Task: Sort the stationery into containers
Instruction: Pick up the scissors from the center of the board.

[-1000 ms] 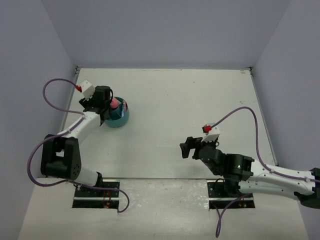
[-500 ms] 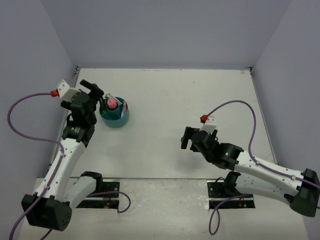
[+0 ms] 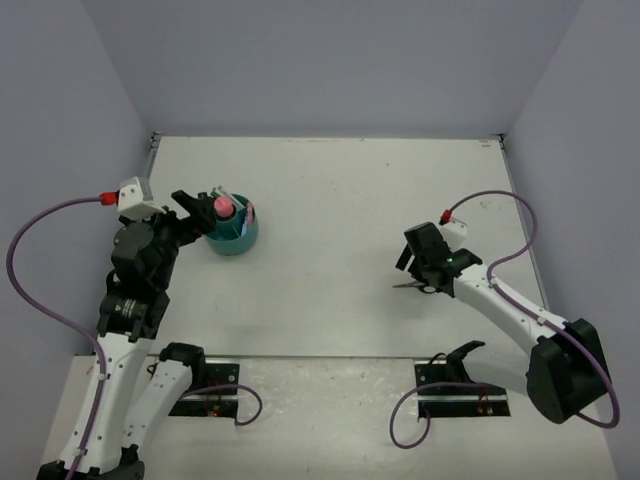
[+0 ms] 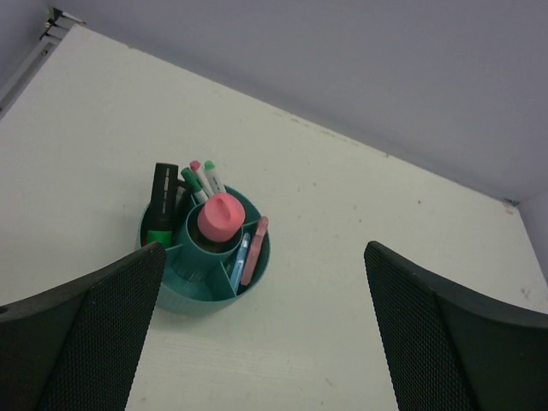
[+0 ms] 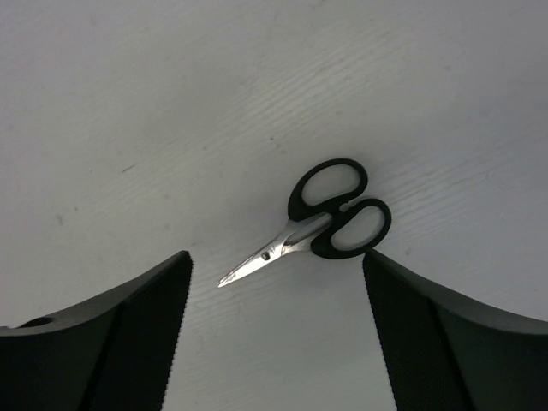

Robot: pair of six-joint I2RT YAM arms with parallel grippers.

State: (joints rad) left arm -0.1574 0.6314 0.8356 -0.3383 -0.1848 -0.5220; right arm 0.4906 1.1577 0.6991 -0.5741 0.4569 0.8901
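Observation:
The round teal organiser (image 3: 238, 238) stands at the far left of the table; it also shows in the left wrist view (image 4: 184, 295). It holds a pink stubby tube (image 4: 221, 217) in its middle cup, a green highlighter (image 4: 160, 207), thin white pens (image 4: 202, 178), and a pink clip (image 4: 254, 250) beside a blue clip (image 4: 239, 254). My left gripper (image 3: 195, 212) (image 4: 264, 287) is open and empty, raised just left of the organiser. Small black-handled scissors (image 3: 414, 285) (image 5: 321, 224) lie shut on the table. My right gripper (image 3: 422, 262) (image 5: 276, 287) is open above them, apart from them.
Grey walls close the table at the back and both sides. The arm bases (image 3: 190, 385) sit at the near edge. Purple cables (image 3: 500, 255) loop beside each arm.
My left gripper has drawn back and up from the organiser, now open and empty. My right arm has swung right and is still moving, with its gripper over the scissors.

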